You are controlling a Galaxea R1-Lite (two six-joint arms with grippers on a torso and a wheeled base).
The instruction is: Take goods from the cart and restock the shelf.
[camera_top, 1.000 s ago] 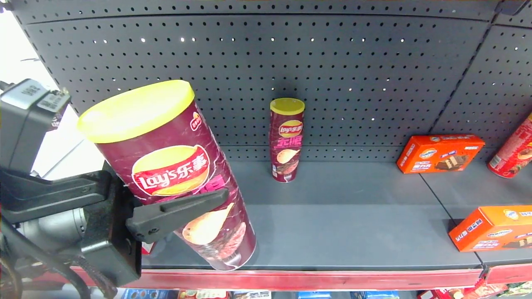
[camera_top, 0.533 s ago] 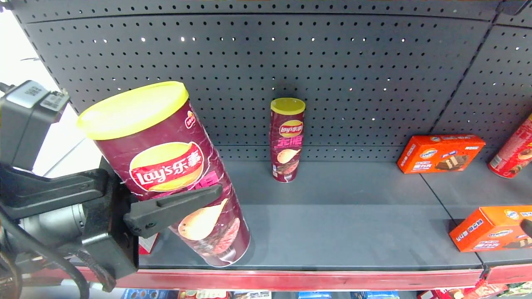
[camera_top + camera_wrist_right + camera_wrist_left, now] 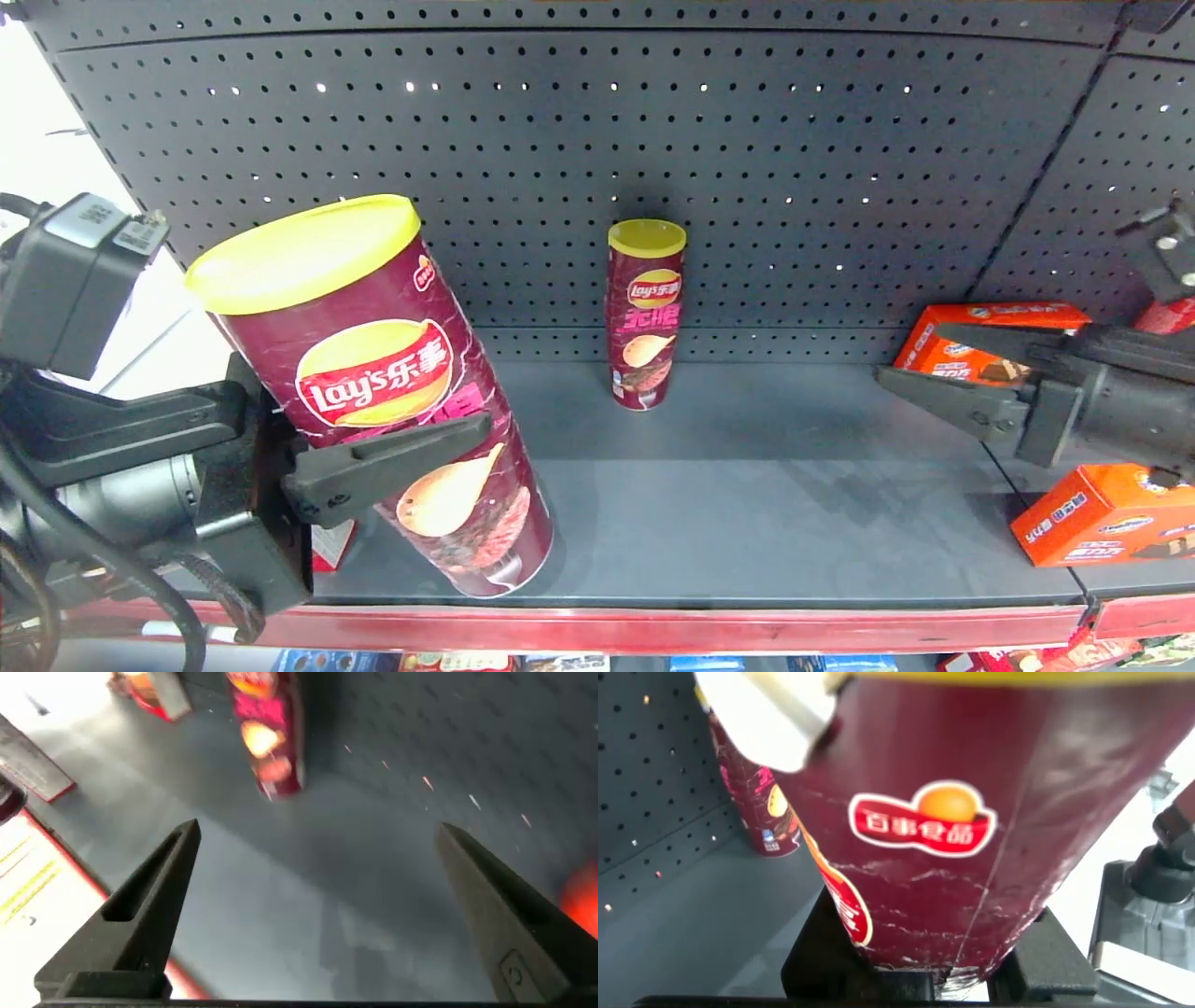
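While my left gripper (image 3: 420,439) is clamped on the maroon can (image 3: 373,392) at the lower left of the head view, the can leans with its yellow lid toward the upper left. Its base is at the front of the shelf (image 3: 747,504), just behind the red edge strip (image 3: 700,625); I cannot tell whether it touches the board. In my left wrist view that can (image 3: 952,840) looms close. Its lid is on, so the contents are hidden.

A second maroon can (image 3: 644,313), also capped, stands upright at centre against the pegboard (image 3: 747,168), well apart from mine.

At the right edge my right gripper (image 3: 913,353) hangs with its jaws spread wide (image 3: 318,831), holding nothing, in front of an orange box (image 3: 1013,313). Another orange box (image 3: 1092,518) lies at the lower right.
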